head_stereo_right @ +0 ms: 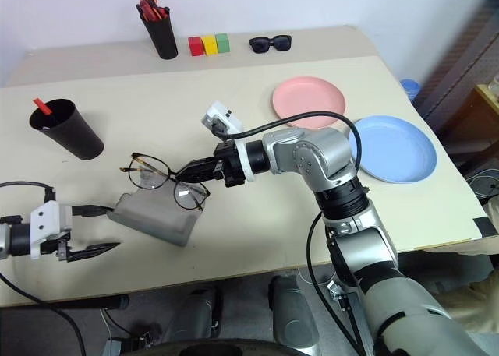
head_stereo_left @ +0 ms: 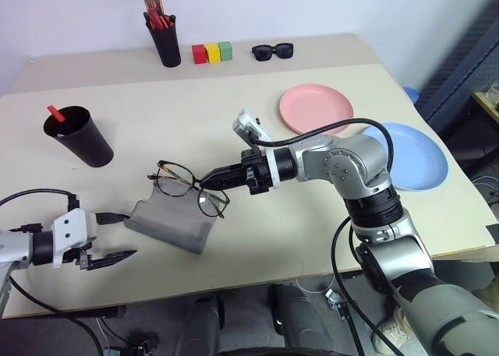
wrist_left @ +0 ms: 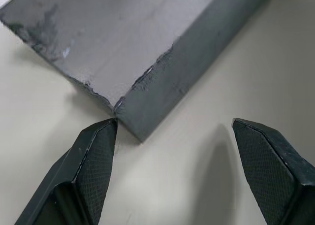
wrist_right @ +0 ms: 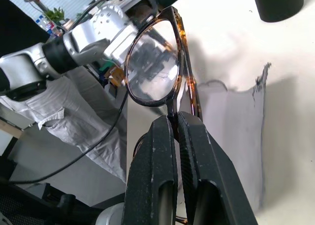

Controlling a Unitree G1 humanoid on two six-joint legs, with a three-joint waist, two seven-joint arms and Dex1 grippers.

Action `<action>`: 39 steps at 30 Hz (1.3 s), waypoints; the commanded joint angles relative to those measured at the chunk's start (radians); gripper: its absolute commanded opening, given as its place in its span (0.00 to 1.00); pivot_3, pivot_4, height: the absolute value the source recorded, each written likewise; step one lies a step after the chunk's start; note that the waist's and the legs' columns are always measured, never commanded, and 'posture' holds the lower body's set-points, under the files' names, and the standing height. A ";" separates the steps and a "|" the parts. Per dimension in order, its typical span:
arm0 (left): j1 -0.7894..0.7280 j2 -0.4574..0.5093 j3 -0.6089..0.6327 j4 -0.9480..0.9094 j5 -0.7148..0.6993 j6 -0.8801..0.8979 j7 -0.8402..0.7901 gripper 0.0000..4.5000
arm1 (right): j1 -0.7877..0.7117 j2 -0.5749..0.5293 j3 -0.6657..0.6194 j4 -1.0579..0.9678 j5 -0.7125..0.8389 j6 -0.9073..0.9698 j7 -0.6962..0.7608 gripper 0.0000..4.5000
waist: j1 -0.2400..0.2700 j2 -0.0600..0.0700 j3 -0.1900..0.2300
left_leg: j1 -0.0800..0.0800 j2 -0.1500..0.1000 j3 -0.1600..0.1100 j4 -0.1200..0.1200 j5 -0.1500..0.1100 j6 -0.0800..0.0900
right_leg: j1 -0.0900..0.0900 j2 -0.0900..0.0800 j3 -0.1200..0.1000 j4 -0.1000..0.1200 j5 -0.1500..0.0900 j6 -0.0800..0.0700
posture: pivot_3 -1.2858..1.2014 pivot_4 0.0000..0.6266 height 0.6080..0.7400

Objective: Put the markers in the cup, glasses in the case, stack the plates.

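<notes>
The beige table (head_stereo_left: 257, 114) has open surface around the grey case (head_stereo_left: 171, 222), which lies near the front edge. The right gripper (head_stereo_left: 209, 179), clamped on the glasses (head_stereo_left: 187, 186), holds them above the case (lenses upright). The left gripper (head_stereo_left: 109, 257) hangs spread wide and empty beside the case's corner.

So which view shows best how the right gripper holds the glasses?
The right wrist view: the right gripper is shut on the glasses at the bridge. Both eye views show the glasses held above the case. The left wrist view shows the case's corner.
</notes>
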 commanded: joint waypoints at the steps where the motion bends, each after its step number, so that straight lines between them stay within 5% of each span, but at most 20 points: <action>1: 0.062 -0.010 0.022 -0.130 -0.050 0.061 0.008 0.85 | -0.007 0.001 -0.027 -0.011 0.023 -0.020 0.007 0.03 | 0.000 0.000 0.000 | 0.000 0.000 0.000 0.000 0.000 0.000 | 0.000 0.000 0.000 0.000 0.000 0.000 | 0.52 0.24 1.00; 14: 0.035 -0.111 -0.062 -0.329 -0.098 0.279 0.117 0.85 | 0.014 -0.042 -0.025 -0.032 0.019 -0.018 0.005 0.03 | 0.002 0.000 0.000 | 0.000 0.000 0.000 0.001 0.000 0.000 | 0.001 0.001 0.000 0.000 0.000 0.000 | 0.52 0.24 1.00; 21: 0.001 -0.167 -0.095 -0.377 -0.111 0.346 0.163 0.85 | 0.054 -0.150 0.015 -0.045 -0.021 -0.060 0.046 0.03 | 0.000 0.000 0.000 | 0.001 0.000 0.000 0.001 0.000 0.000 | 0.001 0.001 0.000 0.000 0.000 0.000 | 0.52 0.24 1.00; 33: -0.054 -0.215 0.147 -0.263 -0.294 0.423 0.228 0.85 | 0.095 -0.206 0.072 -0.047 -0.058 -0.110 0.088 0.03 | 0.001 0.000 0.000 | 0.001 0.000 0.000 0.001 0.000 0.000 | 0.001 0.001 0.000 0.000 0.000 0.000 | 0.52 0.24 1.00; 39: -0.067 -0.222 0.136 -0.218 -0.244 0.381 0.209 0.85 | 0.091 -0.164 0.094 -0.051 -0.051 -0.104 0.084 0.03 | 0.001 0.000 0.000 | 0.001 0.000 0.000 0.002 0.000 0.000 | 0.002 0.001 0.000 -0.001 0.000 0.000 | 0.52 0.24 1.00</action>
